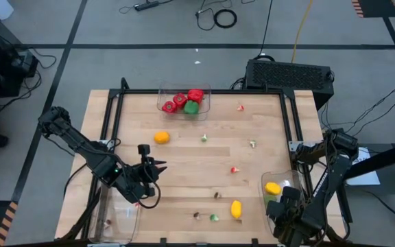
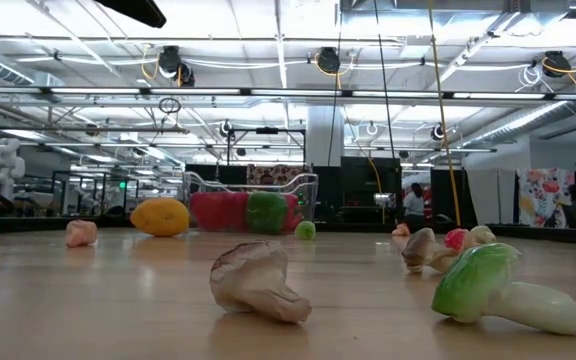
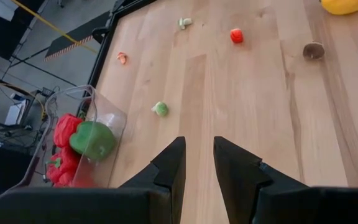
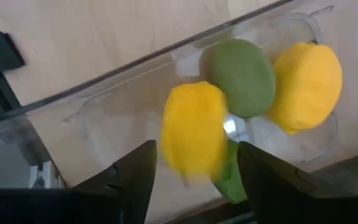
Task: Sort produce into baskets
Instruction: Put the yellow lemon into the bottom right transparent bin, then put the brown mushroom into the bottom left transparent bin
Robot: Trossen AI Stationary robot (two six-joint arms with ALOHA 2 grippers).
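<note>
Two dark, matte black arms show in the high view, each built from slim straight links joined by chunkier rounded joint housings. The left arm [image 1: 81, 147] runs from the middle left of the frame toward the lower centre, with thin black cables looping beside its wrist. The right arm [image 1: 328, 178] fills the lower right corner, with a blocky wrist. Up close, the left gripper [image 3: 197, 171] has two black, wedge-shaped fingers, flat on their inner faces, tapering to blunt tips. The right gripper [image 4: 196, 180] has the same dark, angular fingers, with faintly glossy edges.
</note>
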